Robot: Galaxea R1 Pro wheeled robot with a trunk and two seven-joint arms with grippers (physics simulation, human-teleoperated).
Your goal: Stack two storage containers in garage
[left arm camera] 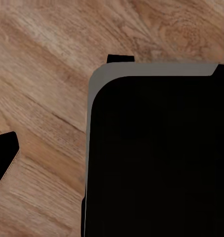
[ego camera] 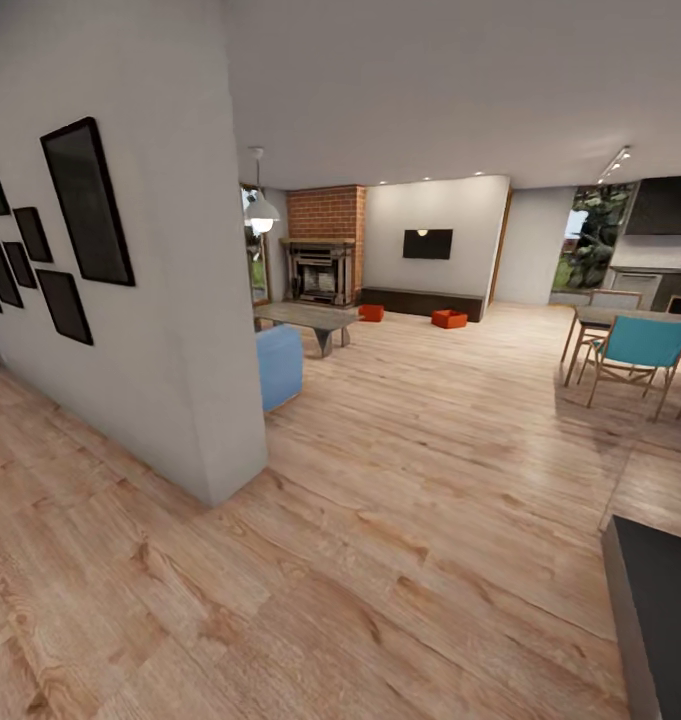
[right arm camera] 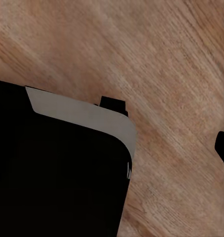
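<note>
Two orange-red bins sit far ahead of the robot on the light wood floor, just in front of the long dark cabinet under the wall TV. The left bin lies nearer the brick fireplace; the right bin is a little apart from it. At this range their long axes cannot be told. The head view takes in one blue sofa end, one low table and a teal chair. Both wrist views look down on plank floor and the robot's black, grey-edged base. Whether the grippers are spread or pressed together cannot be told.
</note>
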